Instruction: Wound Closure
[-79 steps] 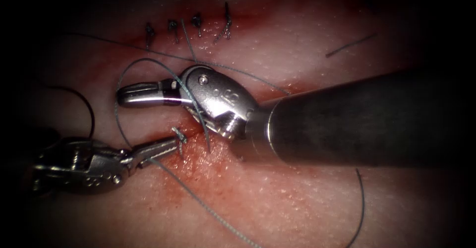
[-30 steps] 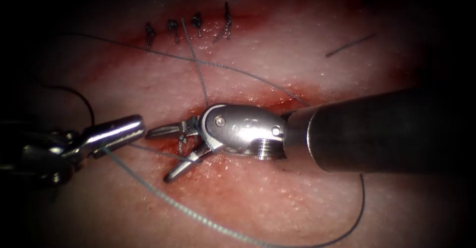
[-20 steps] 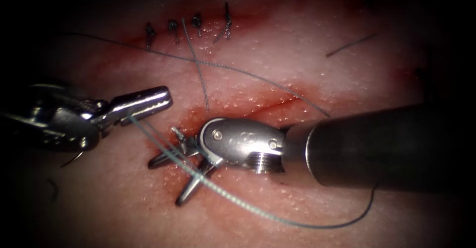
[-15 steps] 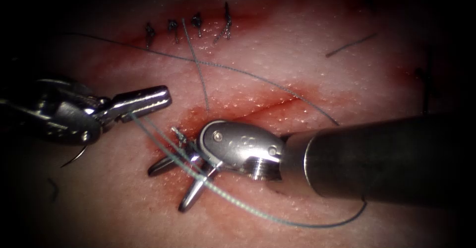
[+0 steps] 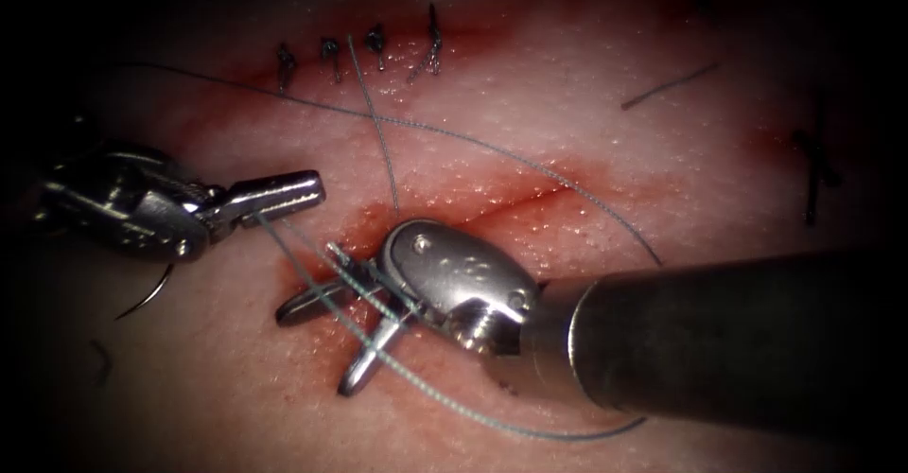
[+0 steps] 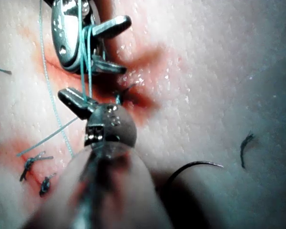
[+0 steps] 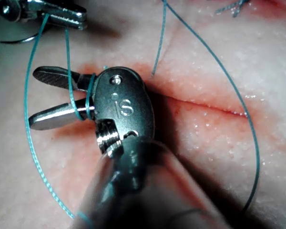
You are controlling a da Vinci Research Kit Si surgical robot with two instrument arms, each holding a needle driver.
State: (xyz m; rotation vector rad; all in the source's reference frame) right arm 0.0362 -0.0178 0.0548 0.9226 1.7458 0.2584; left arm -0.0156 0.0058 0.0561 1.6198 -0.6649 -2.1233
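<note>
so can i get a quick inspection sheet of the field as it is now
surface: tissue, cut open, red fluid along it
job's things: needle lies loose on the tissue left of the cut, held by neither tool, apparently not in the tissue; thread runs from the left tool and loops round the right tool's jaws
clutter: knotted stitches; cut end of thread
grippers: left pincer shut on the thread; right pincer open, holding nothing
cables: nothing seen
surroundings: nothing seen
</note>
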